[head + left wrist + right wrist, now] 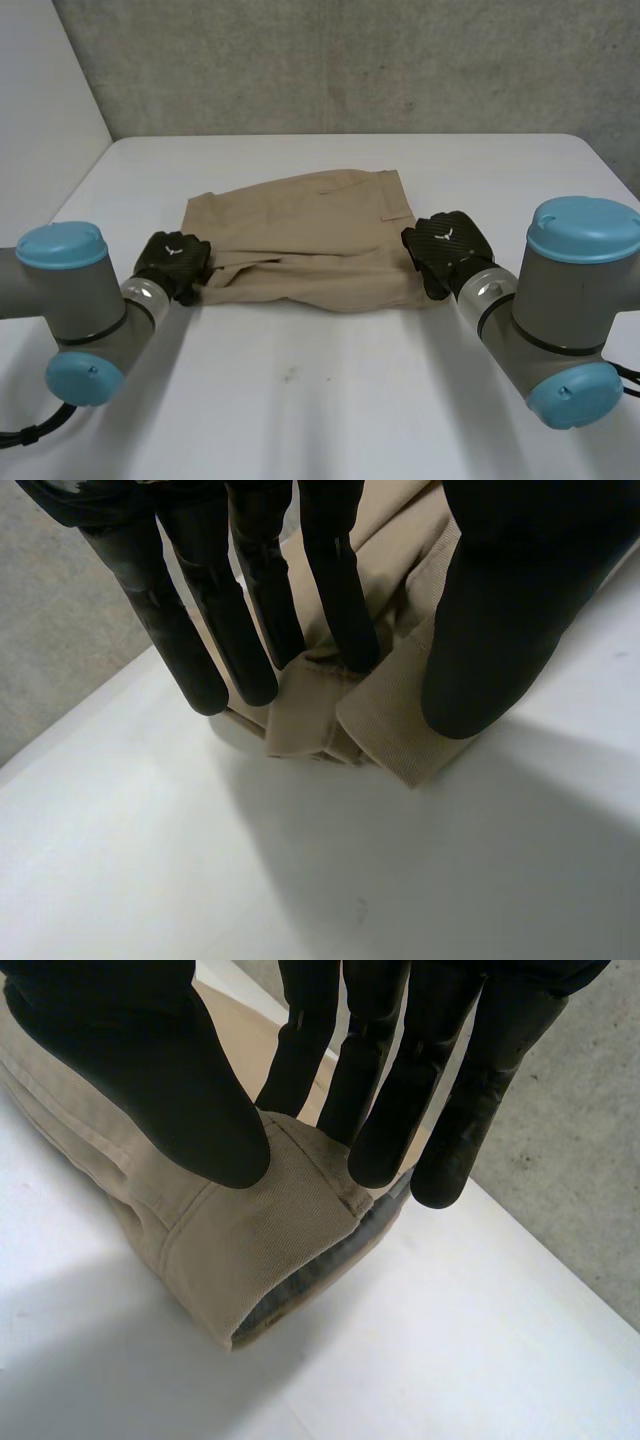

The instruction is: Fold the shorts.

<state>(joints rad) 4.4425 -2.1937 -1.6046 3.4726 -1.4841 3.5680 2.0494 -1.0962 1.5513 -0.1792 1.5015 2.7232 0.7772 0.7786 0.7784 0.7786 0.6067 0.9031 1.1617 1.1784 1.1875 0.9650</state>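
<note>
the tan shorts [310, 235] lie across the middle of the desk [300, 400], apparently doubled over once already — layered edges show at both near corners. the left hand [172, 262] pinches the near left corner between its thumb and straight fingers. the right hand [448, 250] pinches the near right corner, at the waistband, the same way. the cloth sits low on the desk — i judge that at least one more fold remains.
</note>
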